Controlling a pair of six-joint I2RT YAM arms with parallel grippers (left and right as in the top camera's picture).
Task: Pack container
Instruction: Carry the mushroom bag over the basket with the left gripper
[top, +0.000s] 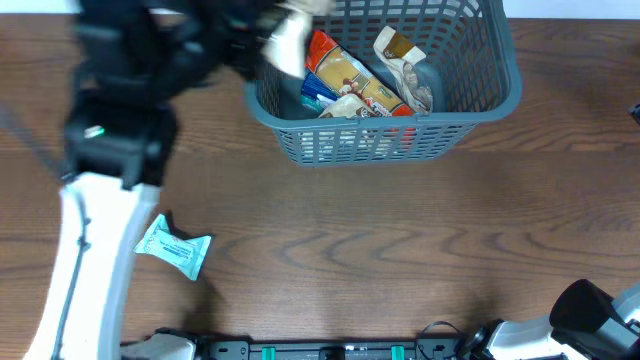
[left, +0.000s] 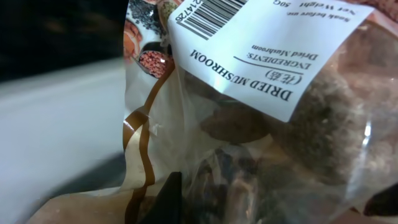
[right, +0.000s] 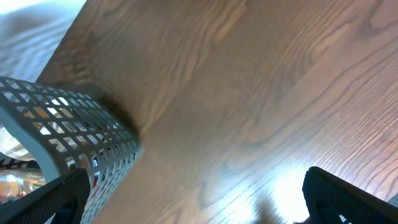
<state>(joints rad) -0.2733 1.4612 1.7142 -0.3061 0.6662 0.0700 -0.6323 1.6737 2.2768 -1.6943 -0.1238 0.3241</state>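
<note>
Robot lab bench: arm (top: 85, 260) mounted on wood-grain table (top: 380, 240)

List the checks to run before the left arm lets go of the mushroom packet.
1. Grip: left hand shut on dried mushroom packet - ok.
2. Packet fully inside the container rim - cannot tell; the overhead view is blurred there.
3. Room inside: bare bottom shows beside the packets already in - ok.
4. Right hand open, away from the container - ok.
5. All packed - not ok; blue packet lies on the table.
</note>
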